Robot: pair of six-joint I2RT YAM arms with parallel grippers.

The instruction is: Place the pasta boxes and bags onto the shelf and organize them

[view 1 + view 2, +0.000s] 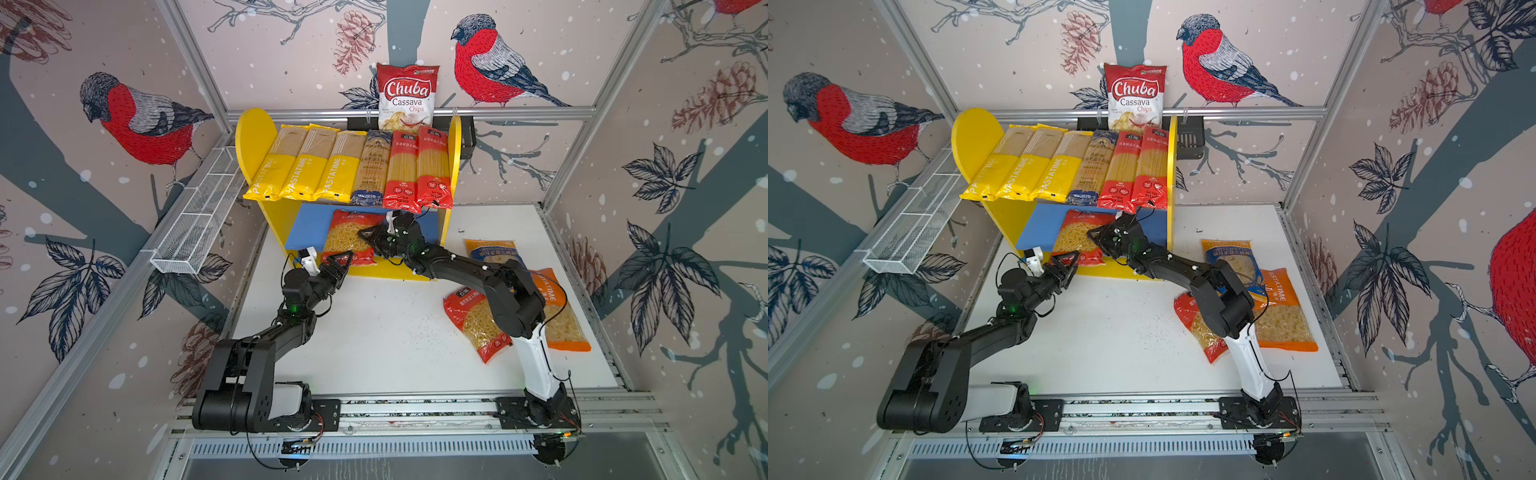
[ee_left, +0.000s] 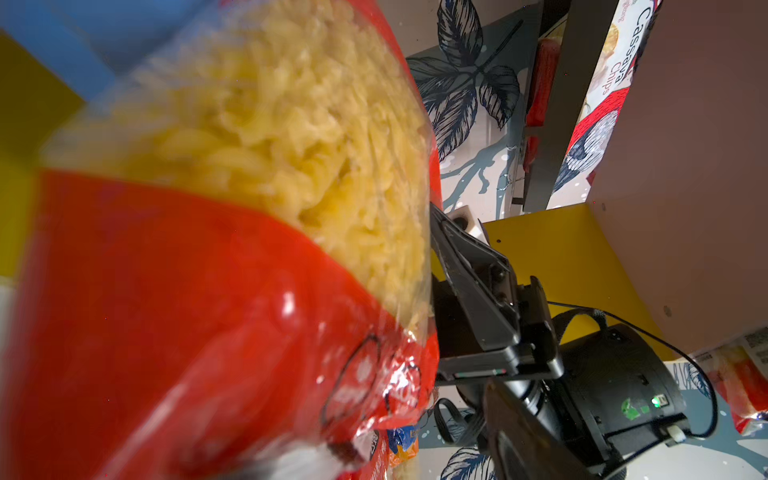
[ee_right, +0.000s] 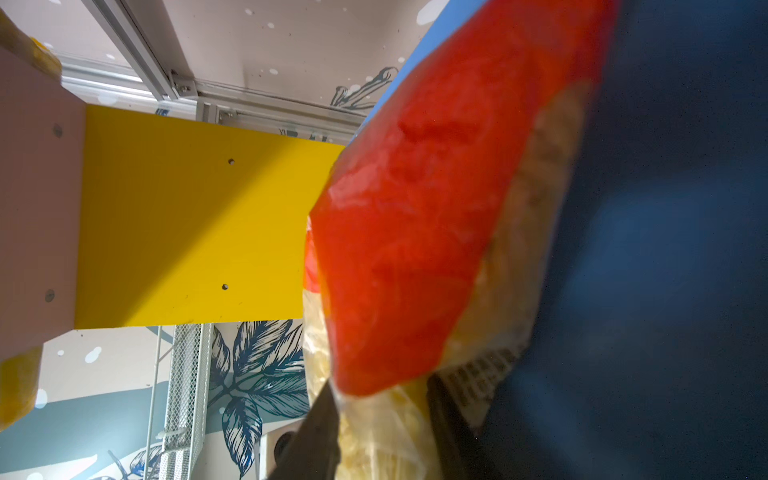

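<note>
The shelf (image 1: 253, 141) (image 1: 973, 141) carries three yellow PASTATIME packs (image 1: 303, 166), a dark blue spaghetti pack (image 1: 372, 166) and two red spaghetti packs (image 1: 419, 166) side by side on its upper board. A red macaroni bag (image 1: 349, 237) (image 1: 1075, 237) (image 2: 249, 208) (image 3: 415, 228) lies on the blue lower board (image 1: 307, 224). My left gripper (image 1: 347, 261) (image 1: 1073, 261) stands open at the bag's front left corner; one of its fingers shows in the left wrist view. My right gripper (image 1: 365, 235) (image 1: 1094, 233) (image 3: 382, 411) is open, its fingers astride the bag's right edge.
On the table at the right lie a red bag (image 1: 469, 320), a blue bag (image 1: 494, 253) and an orange bag (image 1: 561, 316), partly under my right arm. A Chuba chips bag (image 1: 407, 97) stands in a black basket (image 1: 467, 135) behind the shelf. A white wire rack (image 1: 199, 220) hangs on the left wall.
</note>
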